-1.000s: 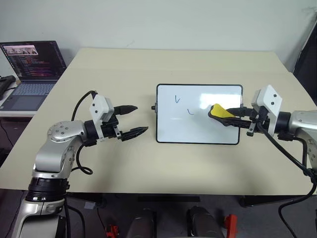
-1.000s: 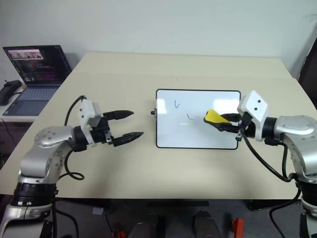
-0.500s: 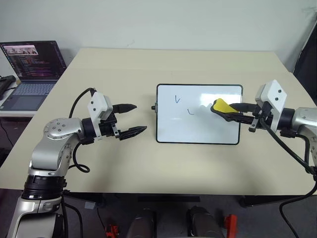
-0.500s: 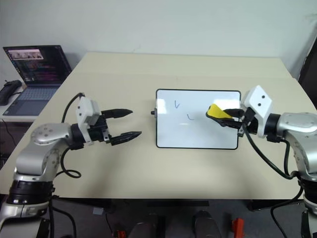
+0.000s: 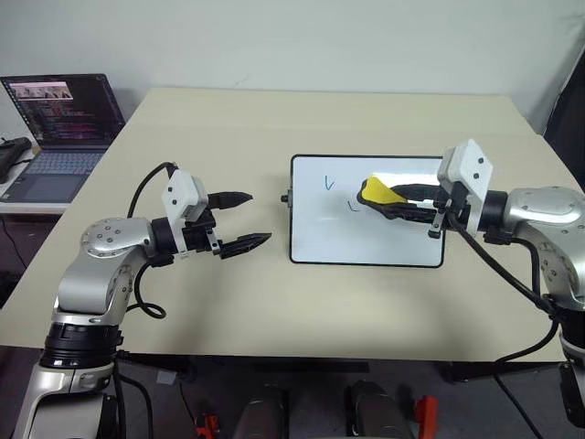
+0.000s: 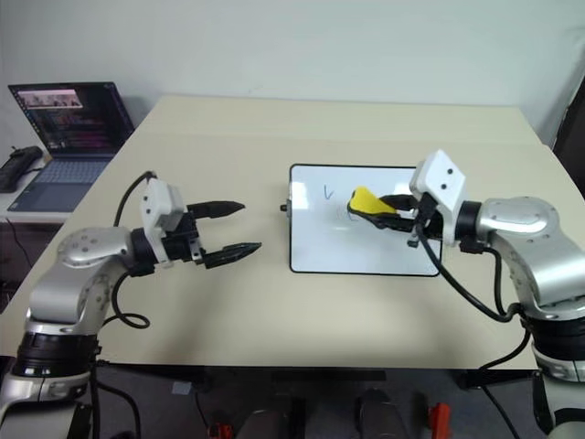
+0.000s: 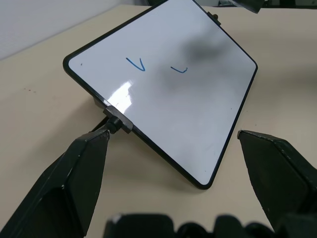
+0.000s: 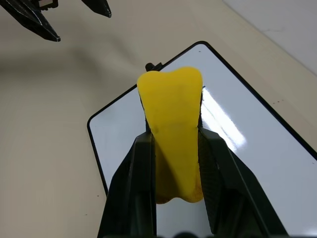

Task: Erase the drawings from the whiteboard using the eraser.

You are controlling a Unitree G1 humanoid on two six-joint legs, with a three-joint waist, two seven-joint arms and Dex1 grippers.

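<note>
now | right gripper clamps eraser | left wrist view: two drawings | left gripper agape

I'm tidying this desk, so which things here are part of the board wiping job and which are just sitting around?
Part of the job: whiteboard, drawings, eraser held by the right gripper.
Sitting around: laptop, left gripper, open and idle.

**Colours on the bench**

We see a pale beige bench carrying a glossy white whiteboard edged in thin black. On it we pick out two thin blue drawings. The eraser is bright yellow, set between black fingers. The wrist housings are white, the arms silver-grey. The laptop shows a dark screen with coloured text lines.
</note>
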